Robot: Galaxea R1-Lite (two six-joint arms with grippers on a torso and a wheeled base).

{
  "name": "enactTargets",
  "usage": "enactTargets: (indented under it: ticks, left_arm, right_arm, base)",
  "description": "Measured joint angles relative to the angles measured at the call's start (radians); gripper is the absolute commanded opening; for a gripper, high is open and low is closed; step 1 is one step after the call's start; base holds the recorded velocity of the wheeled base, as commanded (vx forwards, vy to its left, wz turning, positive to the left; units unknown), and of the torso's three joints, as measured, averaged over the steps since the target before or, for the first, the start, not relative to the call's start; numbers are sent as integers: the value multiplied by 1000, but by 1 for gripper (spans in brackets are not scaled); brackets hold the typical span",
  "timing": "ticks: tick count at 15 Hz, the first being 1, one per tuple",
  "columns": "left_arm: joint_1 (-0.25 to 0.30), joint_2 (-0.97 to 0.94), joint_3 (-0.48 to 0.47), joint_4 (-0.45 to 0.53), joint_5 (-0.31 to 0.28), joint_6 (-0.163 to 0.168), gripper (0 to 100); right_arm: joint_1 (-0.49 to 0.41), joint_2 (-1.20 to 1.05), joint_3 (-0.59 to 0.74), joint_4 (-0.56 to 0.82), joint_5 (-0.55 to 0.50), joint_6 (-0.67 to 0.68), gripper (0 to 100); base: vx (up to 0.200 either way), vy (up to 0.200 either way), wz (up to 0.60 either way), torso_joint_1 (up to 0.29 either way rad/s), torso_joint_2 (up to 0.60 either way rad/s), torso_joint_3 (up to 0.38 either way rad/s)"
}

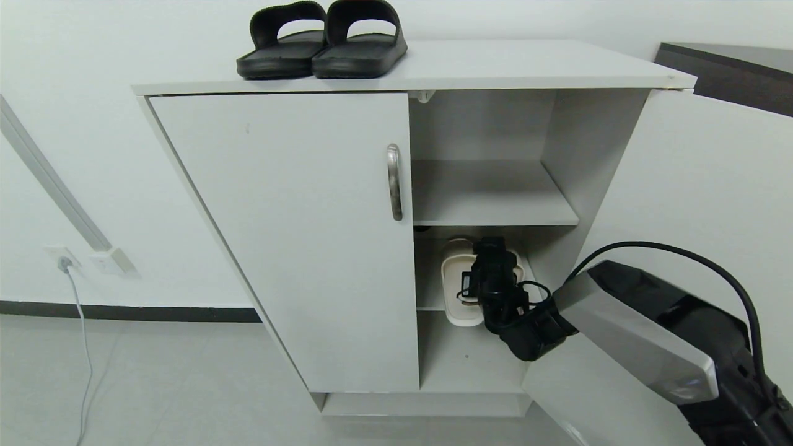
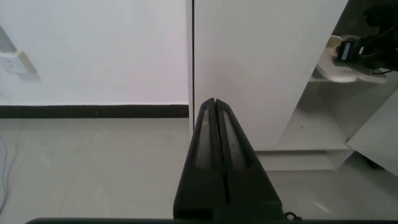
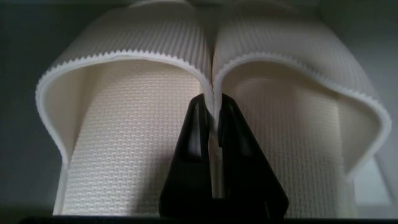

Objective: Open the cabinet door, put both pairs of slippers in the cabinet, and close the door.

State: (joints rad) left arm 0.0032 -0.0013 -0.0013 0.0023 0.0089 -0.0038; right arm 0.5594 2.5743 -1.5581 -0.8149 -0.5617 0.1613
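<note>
A: Right gripper (image 1: pixel 492 272), what's it doing?
B: It's inside the cabinet (image 1: pixel 279 248), past the open right door (image 1: pixel 694 186). Its fingers (image 3: pixel 196 130) are narrow, pinching the touching inner edges of the white slippers (image 3: pixel 143 143), both at once.

A: Where's the pair?
B: At the lower shelf (image 1: pixel 427 291). Long axis runs straight into the cabinet, toes ahead of the fingers and heels toward the opening. One heel looks to hang past the shelf's front edge, so I'd say it isn't fully set down. A push deeper along that axis before letting go seems right.

A: Left gripper (image 2: pixel 215 106)?
B: Fingers pressed together, holding nothing. It's low, facing the closed left door (image 1: pixel 291 235).

A: The other pair?
B: The black slippers (image 1: pixel 322 43) are side by side on the cabinet's top surface, over the closed door, well above both grippers. They're on the left arm's side, so that arm looks nearer.
</note>
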Motion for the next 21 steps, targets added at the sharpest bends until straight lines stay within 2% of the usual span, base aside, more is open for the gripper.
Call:
enactTargets:
  ticks: [2, 5, 13, 14, 18, 21]
  left_arm:
    - [-1, 0, 0, 0, 0, 0, 0]
    - [0, 0, 0, 0, 0, 0, 0]
    - [-1, 0, 1, -1, 3, 0, 0]
    - [-1, 0, 1, -1, 3, 0, 0]
    - [0, 0, 1, -1, 3, 0, 0]
    - [0, 0, 1, -1, 3, 0, 0]
  right_arm:
    - [-3, 30, -99, 63, 1, 0, 0]
    - [-14, 67, -169, 89, 1, -1, 0]
    - [-21, 106, -186, 88, 34, -1, 0]
    - [-23, 108, -186, 88, 34, -1, 100]
    - [-20, 110, -163, 70, 28, 0, 100]
    - [-9, 71, -69, 18, 26, 0, 100]
  base:
    - [0, 0, 0, 0, 0, 0]
    - [0, 0, 0, 0, 0, 0]
    - [0, 0, 0, 0, 0, 0]
    - [0, 0, 0, 0, 0, 0]
    - [0, 0, 0, 0, 0, 0]
    - [0, 0, 0, 0, 0, 0]
